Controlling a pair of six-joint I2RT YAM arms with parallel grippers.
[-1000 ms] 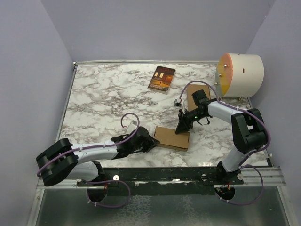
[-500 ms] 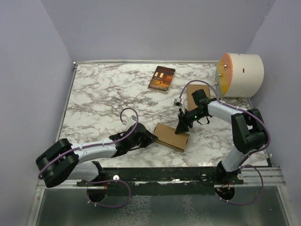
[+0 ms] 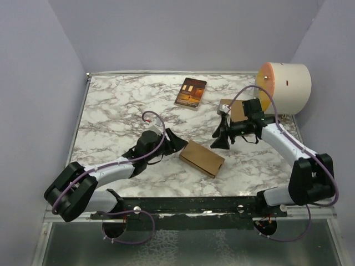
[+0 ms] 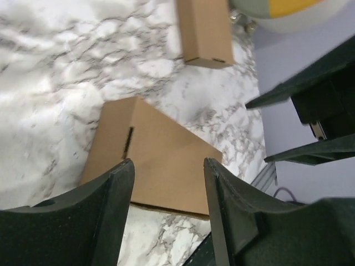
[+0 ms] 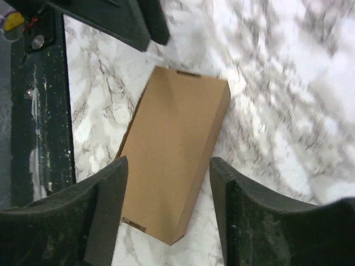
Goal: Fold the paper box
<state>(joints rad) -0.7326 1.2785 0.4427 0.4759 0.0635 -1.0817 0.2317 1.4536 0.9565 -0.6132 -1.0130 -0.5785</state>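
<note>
Top view: the paper box [image 3: 202, 158] lies closed and flat on the table [image 3: 122, 111], toward the near edge. The left gripper [image 3: 180, 142], jaws apart and empty, sits just beside its 10 o'clock corner. The right gripper [image 3: 220, 145], also spread and empty, stands near its 1 o'clock.

Left wrist view: the box [image 4: 161, 160] shows in the centre, between the spread fingers [image 4: 111, 216].

Right wrist view: the box [image 5: 172, 166] shows between the spread fingers [image 5: 105, 216], untouched.

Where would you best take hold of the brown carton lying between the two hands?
Probably from above, pinching the paper box across its narrower width on the two long edges: it lies flat on the table, so only those thin sides oppose.
</note>
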